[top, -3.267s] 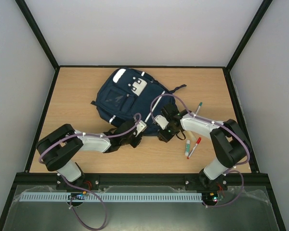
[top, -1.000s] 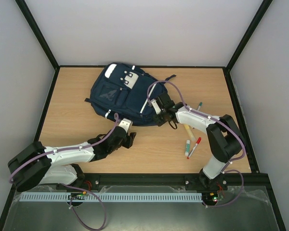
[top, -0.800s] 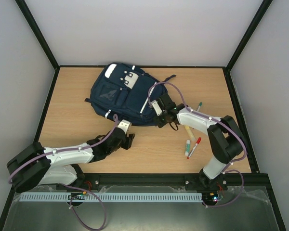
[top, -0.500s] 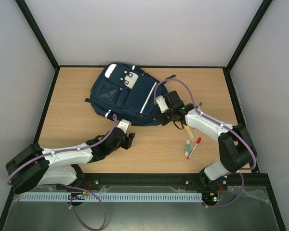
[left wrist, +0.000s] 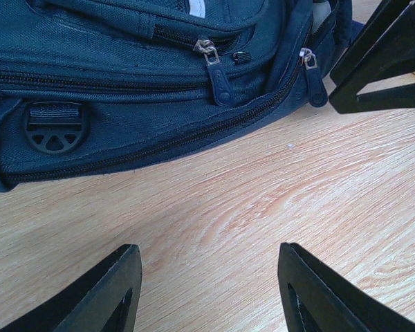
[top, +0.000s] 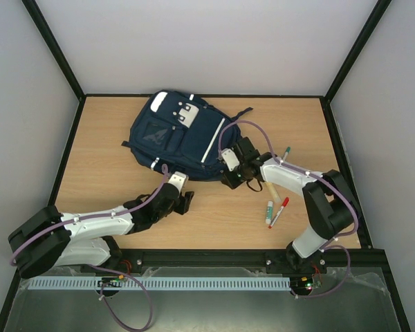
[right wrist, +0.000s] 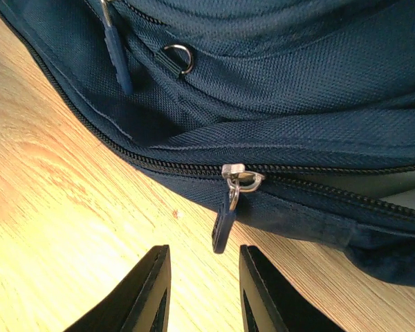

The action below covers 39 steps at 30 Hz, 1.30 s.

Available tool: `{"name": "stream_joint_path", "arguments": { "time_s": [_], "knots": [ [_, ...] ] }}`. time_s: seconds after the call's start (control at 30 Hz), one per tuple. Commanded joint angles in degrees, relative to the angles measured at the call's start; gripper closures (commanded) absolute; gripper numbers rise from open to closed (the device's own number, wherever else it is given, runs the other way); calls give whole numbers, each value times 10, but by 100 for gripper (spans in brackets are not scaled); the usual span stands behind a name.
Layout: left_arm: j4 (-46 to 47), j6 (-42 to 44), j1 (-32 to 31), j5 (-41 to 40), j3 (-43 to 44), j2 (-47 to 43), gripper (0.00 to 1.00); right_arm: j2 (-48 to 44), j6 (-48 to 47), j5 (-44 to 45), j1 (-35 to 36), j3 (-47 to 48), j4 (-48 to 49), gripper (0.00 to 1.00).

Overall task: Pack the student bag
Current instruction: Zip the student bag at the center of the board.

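Zippered edge of large navy blue fabric student bag (top: 183, 135) just ahead of left gripper (left wrist: 207, 252), half open, empty, and right gripper (right wrist: 204, 256), narrowly parted, empty; bare wooden table (left wrist: 228, 200) beneath; bag interior hidden.

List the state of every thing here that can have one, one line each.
student bag, lying flat on the table.
main zip, shut on one side of the slider, seemingly parted on the other.
zip pull, hanging free, not gripped.
left tool, open, empty, over the table beside the bag.
right tool, narrowly open, holding nothing.
markers, loose on the table, outside the bag.
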Motion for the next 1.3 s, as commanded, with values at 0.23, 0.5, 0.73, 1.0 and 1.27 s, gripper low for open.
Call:
{"name": "stream_joint_path", "arguments": {
  "time_s": [0.23,0.5,0.73,1.0,1.27],
  "knots": [
    [27,1,-3,1,-3,17,43,44,16,6,2,18,11,72],
    [38,19,-2,-6,1,34,43,47,13,11,3,21,26,88],
    [41,81,-2,-2,37,71,42,18,-13,3,3,27,-19,99],
    [101,182,-2,36,57,108,37,24,-105,-22,2,88,-161,99],
    [140,270,-1,79,89,168,36,57,-168,-5,2,160,-291,99]
  ]
}}
